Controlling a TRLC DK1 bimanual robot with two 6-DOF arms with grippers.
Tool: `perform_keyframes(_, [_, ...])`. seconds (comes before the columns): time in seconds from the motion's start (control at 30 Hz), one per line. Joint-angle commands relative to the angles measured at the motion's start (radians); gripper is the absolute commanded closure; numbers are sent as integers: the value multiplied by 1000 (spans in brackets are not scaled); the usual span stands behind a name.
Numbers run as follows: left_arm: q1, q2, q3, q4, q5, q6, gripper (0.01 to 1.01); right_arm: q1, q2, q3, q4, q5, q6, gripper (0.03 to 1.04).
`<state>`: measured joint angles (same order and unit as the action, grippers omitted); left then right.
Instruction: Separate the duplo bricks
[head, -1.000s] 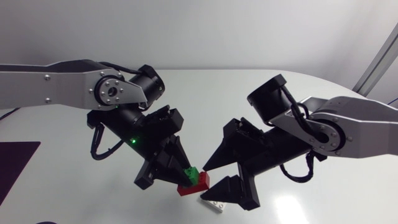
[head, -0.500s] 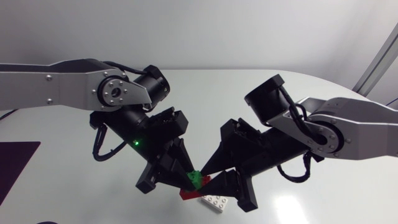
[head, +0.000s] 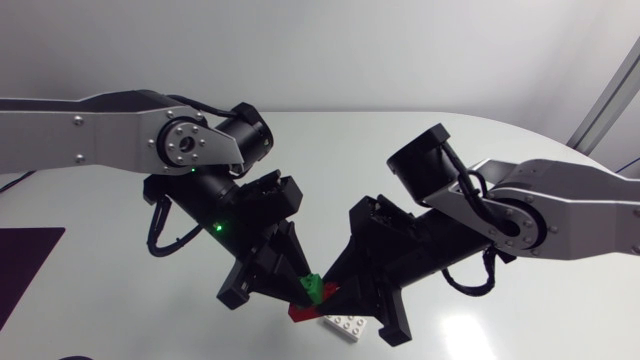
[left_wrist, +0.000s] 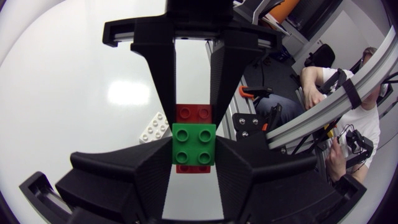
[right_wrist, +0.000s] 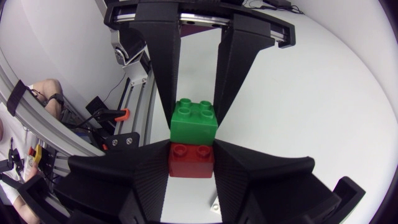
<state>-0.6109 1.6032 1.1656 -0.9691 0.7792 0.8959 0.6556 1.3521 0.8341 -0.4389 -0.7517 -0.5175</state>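
A glossy white surface (head: 330, 150) is filling the scene, running pale and even from the near side to the far side. Its far edge is curving round towards the right. At the near left, a dark purple patch (head: 25, 270) is lying flat on it, cut off at the side. Light is bouncing off the sheen: a soft bright glare (head: 465, 330) is glowing at the near right, and the left wrist view is catching the same washed-out shine across the white top.

Red brick (left_wrist: 193, 112) partly beneath green brick (left_wrist: 194, 144)
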Motion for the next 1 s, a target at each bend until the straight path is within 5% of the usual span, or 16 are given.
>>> perform_keyframes(0.0, [-6,17,49,-3,40,1,770,13,25,-18,5,11,-30,816])
perform_keyframes(0.43, [63,38,141,-108,114,55,770,58,2,-64,16,157,-33,816])
perform_keyframes(0.73, [96,38,-78,211,-297,5,767,-125,-31,-86,46,210,-22,810])
perform_keyframes(0.97, [43,77,-222,440,-529,-31,766,-166,21,-113,158,311,17,803])
